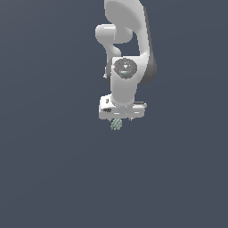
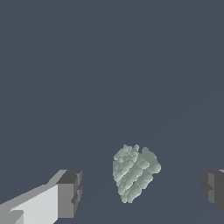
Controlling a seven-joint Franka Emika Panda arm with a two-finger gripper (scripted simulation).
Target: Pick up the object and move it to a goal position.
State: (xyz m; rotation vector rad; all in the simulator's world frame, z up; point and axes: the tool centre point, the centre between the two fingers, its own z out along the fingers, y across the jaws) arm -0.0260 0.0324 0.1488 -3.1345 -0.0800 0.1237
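The object (image 2: 134, 173) is a small pale mint-green lump with a ridged, bumpy surface. In the wrist view it lies between my two dark fingertips (image 2: 70, 192), with a gap on each side. My gripper (image 2: 142, 190) is open around it and touches it on neither side. In the exterior view the object (image 1: 116, 124) shows just below the white hand of the arm, and my gripper (image 1: 118, 121) points straight down over it. The fingers themselves are mostly hidden there by the hand.
The plain dark grey-blue floor (image 1: 53, 169) spreads all around. The white arm (image 1: 127, 49) rises from the hand toward the top of the exterior view.
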